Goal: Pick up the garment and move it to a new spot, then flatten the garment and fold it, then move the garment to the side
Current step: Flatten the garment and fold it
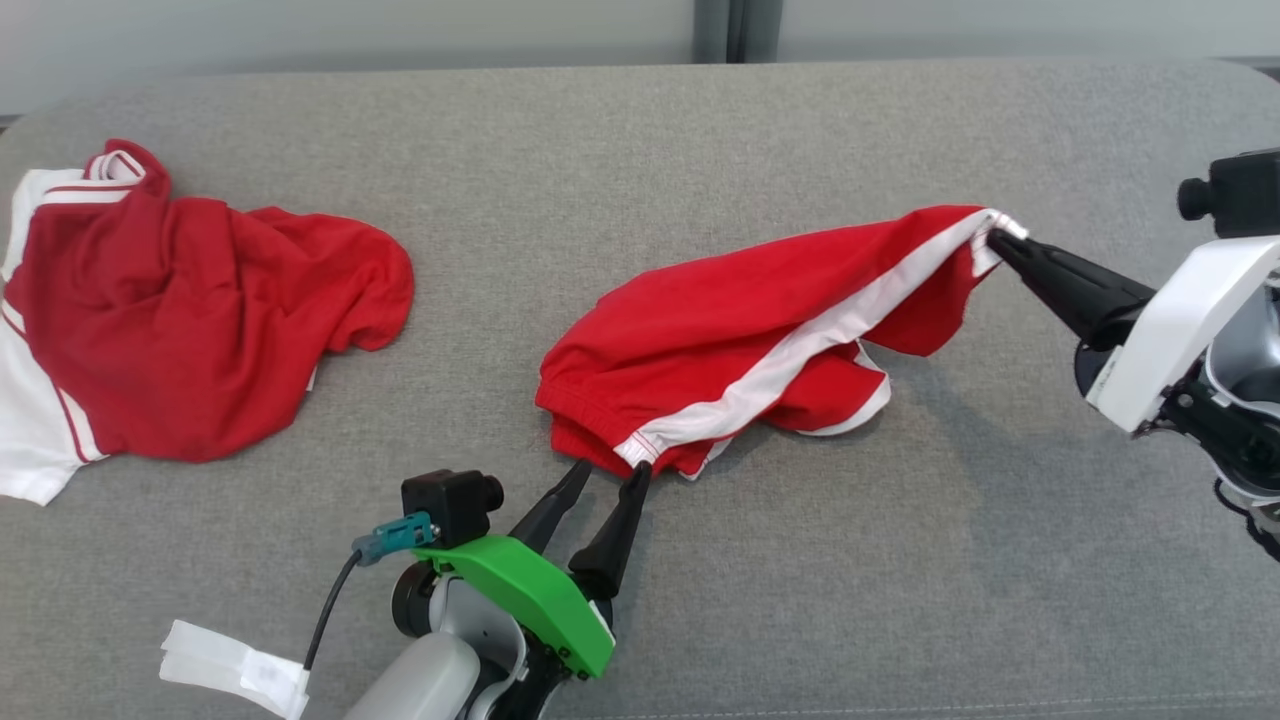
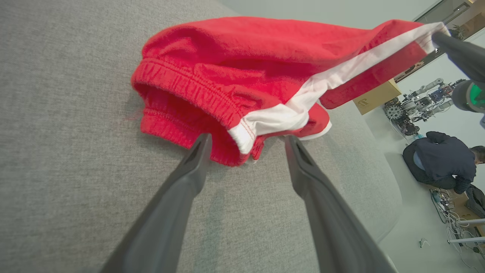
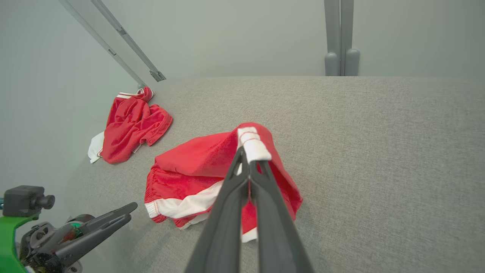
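A grey fabric-covered table carries two pieces of clothing. The crumpled red jersey with white sleeves lies at its far left edge, well apart from both arms. The red shorts with a white side stripe lie mid-table, one corner lifted rightward. The right gripper is pressed together, pinching that white-trimmed corner. The left gripper is spread, its tips just at the elastic waistband.
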